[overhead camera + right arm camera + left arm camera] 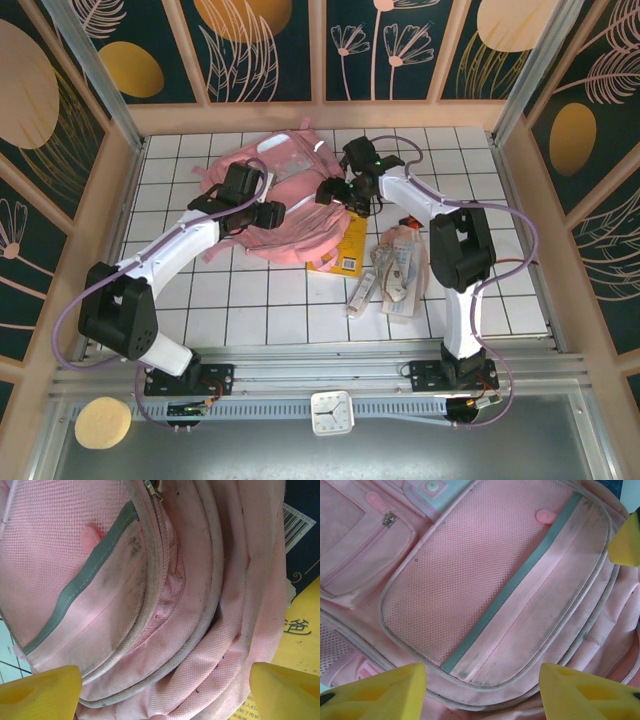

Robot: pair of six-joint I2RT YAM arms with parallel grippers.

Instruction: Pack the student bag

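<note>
Nearest the arm bases, a clear pouch of stationery (400, 268) and a yellow book (347, 252) lie on the white tiled bench (250, 300), the book's far corner under the bag's edge, likely staged for packing. Past them, mid-bench, the student bag (290, 195) lies flat, front pockets up. The left claw (480, 680) hovers over its mesh pocket (470, 570), part open and empty, while the right claw (165, 680) hangs wide open over the zip seams on the book side, gripping nothing, probably lining up to pull the bag open.
</note>
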